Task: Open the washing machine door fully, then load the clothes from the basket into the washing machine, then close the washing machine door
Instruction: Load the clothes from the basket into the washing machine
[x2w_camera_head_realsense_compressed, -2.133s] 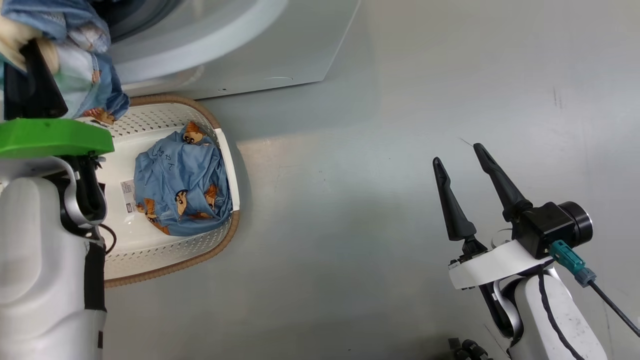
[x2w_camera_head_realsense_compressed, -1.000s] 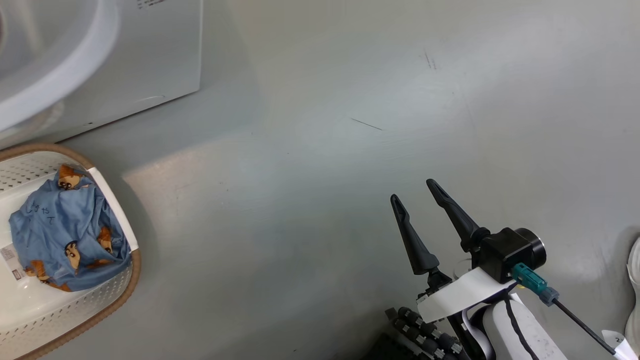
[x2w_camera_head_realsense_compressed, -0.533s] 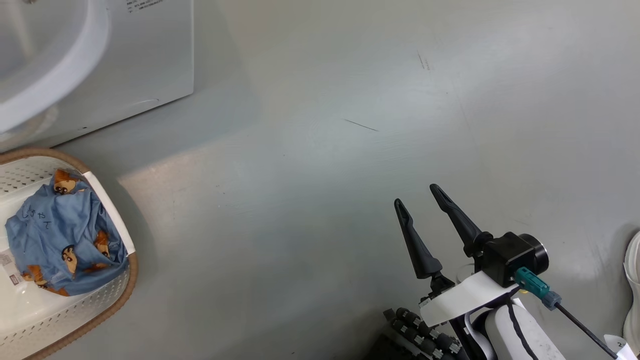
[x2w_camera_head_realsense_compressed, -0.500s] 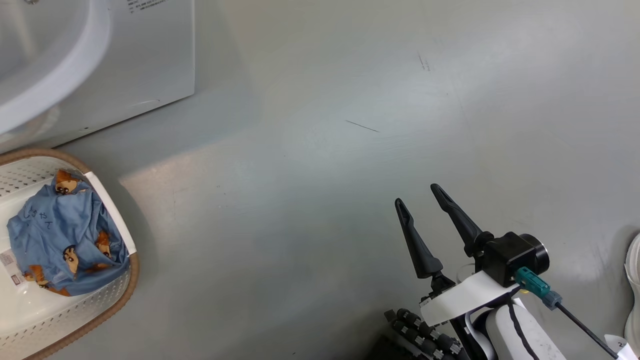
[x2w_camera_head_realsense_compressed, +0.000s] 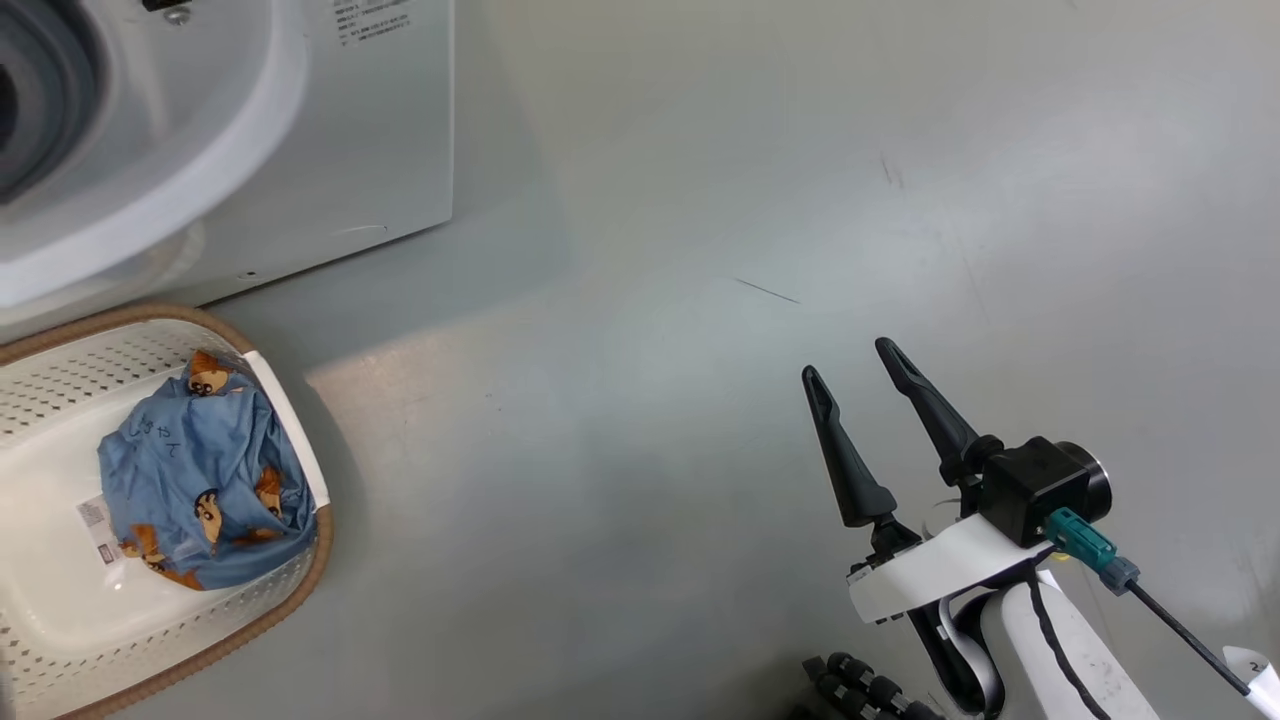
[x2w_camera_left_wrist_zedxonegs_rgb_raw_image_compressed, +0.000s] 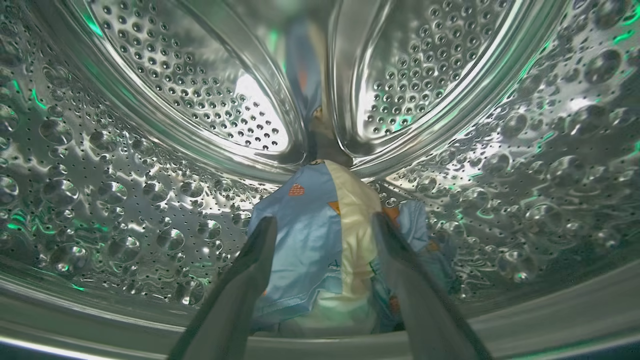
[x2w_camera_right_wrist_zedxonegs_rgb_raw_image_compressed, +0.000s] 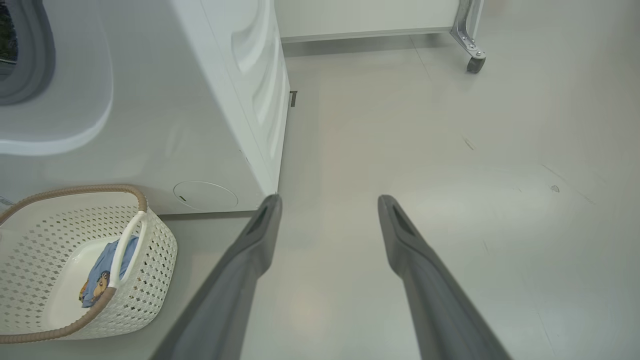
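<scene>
My left gripper (x2w_camera_left_wrist_zedxonegs_rgb_raw_image_compressed: 324, 222) is inside the washing machine's steel drum (x2w_camera_left_wrist_zedxonegs_rgb_raw_image_compressed: 125, 165), open. Light blue and cream clothes (x2w_camera_left_wrist_zedxonegs_rgb_raw_image_compressed: 305, 240) lie on the drum floor just beyond its fingertips, free of them. The white washing machine (x2w_camera_head_realsense_compressed: 330, 140) fills the head view's upper left, and the cream basket (x2w_camera_head_realsense_compressed: 300, 590) sits on the floor in front of it. One blue printed garment (x2w_camera_head_realsense_compressed: 200, 480) lies in the basket. My right gripper (x2w_camera_head_realsense_compressed: 848, 358) hovers open and empty over the floor, far right of the basket. The washing machine door is out of view.
Grey floor (x2w_camera_head_realsense_compressed: 650, 250) stretches between the basket and my right arm. In the right wrist view the basket (x2w_camera_right_wrist_zedxonegs_rgb_raw_image_compressed: 150, 245) stands at the washing machine's (x2w_camera_right_wrist_zedxonegs_rgb_raw_image_compressed: 200, 125) front corner, and a wheeled metal leg (x2w_camera_right_wrist_zedxonegs_rgb_raw_image_compressed: 472, 62) stands at the far wall.
The head camera has swung, shifting the whole picture. The left arm, which held a bundle of clothes up at the machine, has left that view; its gripper now stands open over clothes in the drum.
</scene>
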